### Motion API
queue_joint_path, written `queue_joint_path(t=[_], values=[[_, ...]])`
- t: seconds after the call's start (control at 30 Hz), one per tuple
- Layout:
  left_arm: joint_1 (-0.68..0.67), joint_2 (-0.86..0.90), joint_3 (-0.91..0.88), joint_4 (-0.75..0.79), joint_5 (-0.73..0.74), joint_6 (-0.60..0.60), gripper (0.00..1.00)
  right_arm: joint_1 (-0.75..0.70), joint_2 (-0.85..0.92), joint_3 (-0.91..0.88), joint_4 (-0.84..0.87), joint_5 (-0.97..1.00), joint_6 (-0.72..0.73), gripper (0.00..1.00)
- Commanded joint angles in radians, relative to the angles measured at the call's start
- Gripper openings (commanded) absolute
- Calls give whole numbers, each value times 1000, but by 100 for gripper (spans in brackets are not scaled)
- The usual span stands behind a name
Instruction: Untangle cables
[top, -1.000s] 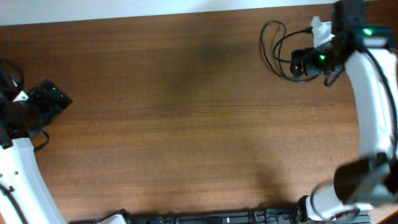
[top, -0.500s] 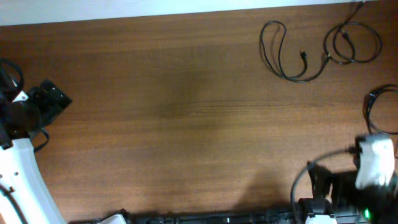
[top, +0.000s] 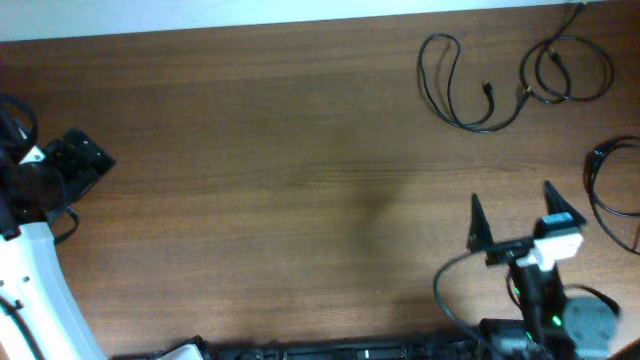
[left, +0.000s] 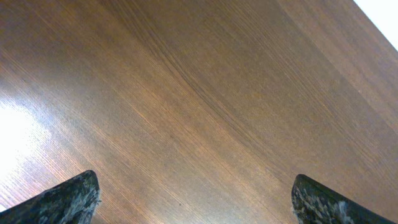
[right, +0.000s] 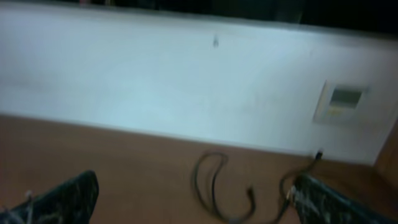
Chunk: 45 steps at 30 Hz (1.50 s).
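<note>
Surface: we saw a brown wooden bench (top: 300, 150), with a pale wall (right: 155, 74) behind its far edge.
Cables: we found the thin black cables (top: 524, 95) lying in loose loops on the bench beyond the right claw, near the far edge; neither claw touched them.
Right claw: the right claw (top: 512, 210) had its fingers spread wide and held nothing.
Right wrist view: the cables (right: 211, 180) lay ahead of the right claw (right: 196, 205), well apart from it.
Left claw: the left claw (top: 85, 158) sat far across the bench from the right claw; in its wrist view we saw the left claw (left: 196, 199) spread wide over bare wood.
</note>
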Motion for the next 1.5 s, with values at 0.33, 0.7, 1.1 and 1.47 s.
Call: queue_joint_path(t=[0.33,0.7,1.1,1.47], values=[[3,-9,9,1,-7,-13,99,-3,-46,-337,159,115,72,98],[3,-9,9,1,-7,-13,99,-3,-46,-337,159,116,72,99],[-444,-531,-361,420,-171,119,99,-3,-46,-337,159,116,72,98],[-453,-1346,-1496,1105,-138,120,99,-3,-46,-337,159,116,72,98]])
